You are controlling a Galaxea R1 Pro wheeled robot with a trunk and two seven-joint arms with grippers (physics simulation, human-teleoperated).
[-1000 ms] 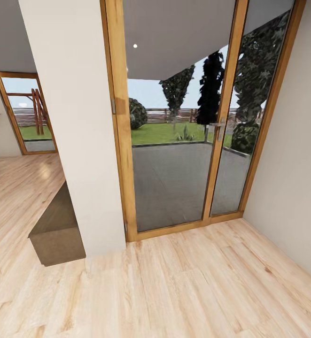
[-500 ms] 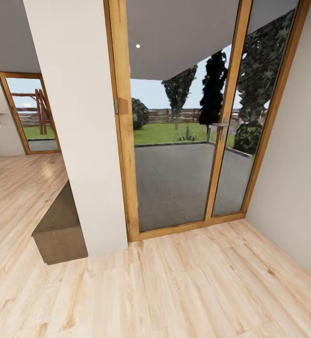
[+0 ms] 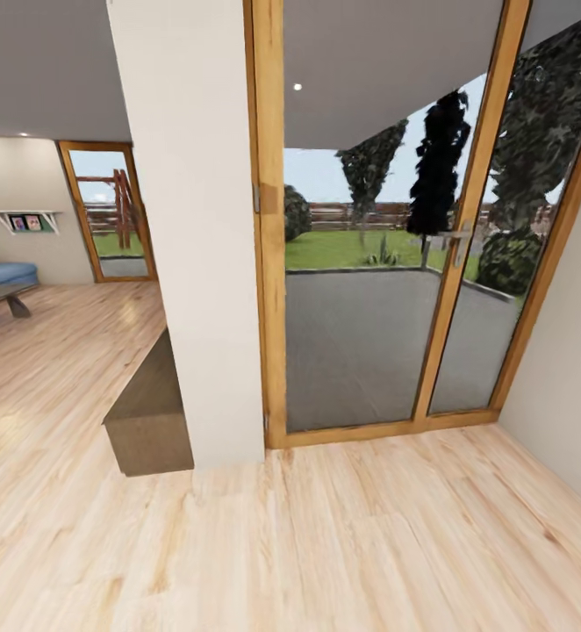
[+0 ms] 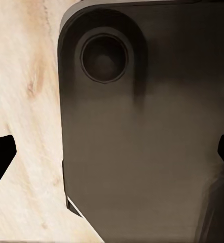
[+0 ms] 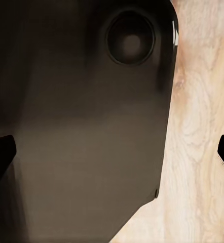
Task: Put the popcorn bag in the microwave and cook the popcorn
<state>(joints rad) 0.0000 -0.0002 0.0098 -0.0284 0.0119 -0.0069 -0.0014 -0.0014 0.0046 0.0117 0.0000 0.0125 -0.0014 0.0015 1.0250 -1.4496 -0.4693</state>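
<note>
Bright daylight comes through the tall wood-framed glass door (image 3: 387,263), leaving a soft sheen on the pale wooden plank floor (image 3: 343,535). Wrist views are dim, softly blurred; head view's edges bend.

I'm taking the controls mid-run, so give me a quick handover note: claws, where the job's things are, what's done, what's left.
Left claw: open, holding nothing, hanging over the robot's dark base and the wooden floor.
Right claw: open, also holding nothing.
Head view: a glass patio door, a white pillar, a blue sofa far left. No kitchen things in sight.
Done: nothing visible.
Left: find the kitchen, then bag, microwave, heating.
</note>
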